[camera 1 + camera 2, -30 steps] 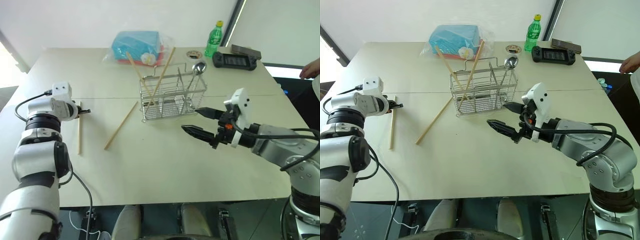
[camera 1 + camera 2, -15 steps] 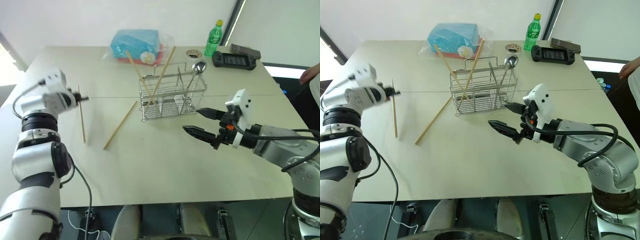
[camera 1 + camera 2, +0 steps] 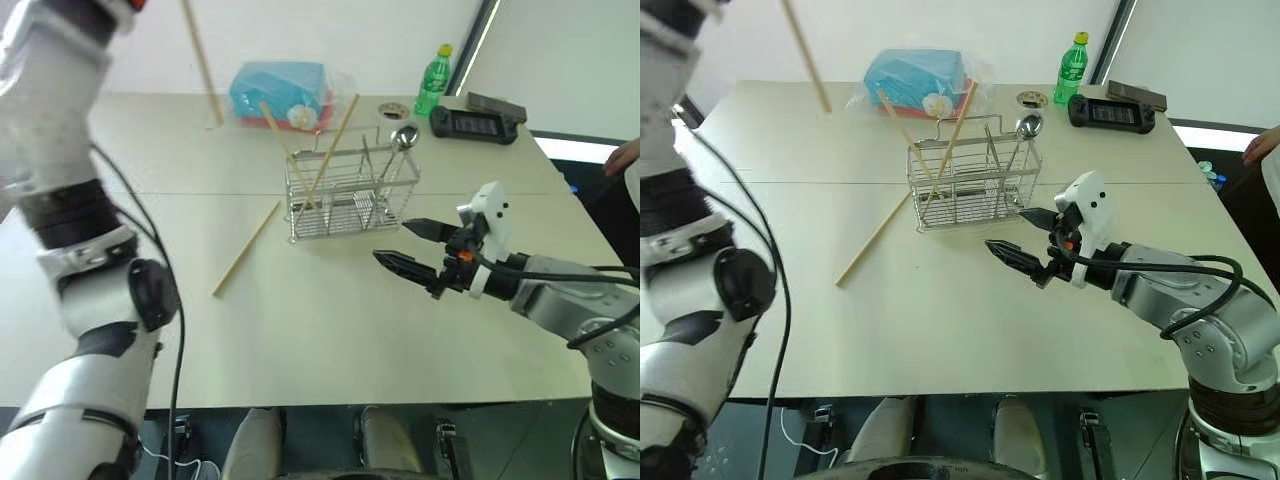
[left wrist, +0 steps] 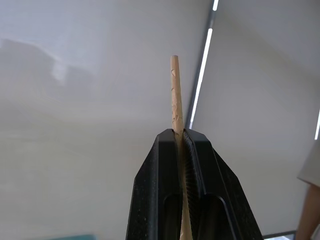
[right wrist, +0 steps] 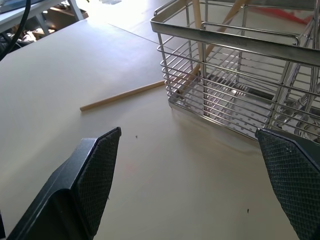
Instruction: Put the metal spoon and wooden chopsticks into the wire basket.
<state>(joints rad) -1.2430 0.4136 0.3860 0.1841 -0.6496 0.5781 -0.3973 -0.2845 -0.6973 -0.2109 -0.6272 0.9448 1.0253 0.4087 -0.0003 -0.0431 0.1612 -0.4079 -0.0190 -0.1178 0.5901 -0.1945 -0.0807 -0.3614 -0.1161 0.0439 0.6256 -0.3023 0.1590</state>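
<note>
Wire basket (image 3: 350, 195) mid-table, holding the spoon (image 3: 403, 138) and two slanting chopsticks (image 3: 335, 135); a third chopstick (image 3: 245, 248) lies beside it. My left gripper (image 4: 179, 137), raised high, pinches a fourth (image 3: 203, 62). My right gripper (image 3: 408, 247) hovers near the basket, spread wide, empty.
</note>
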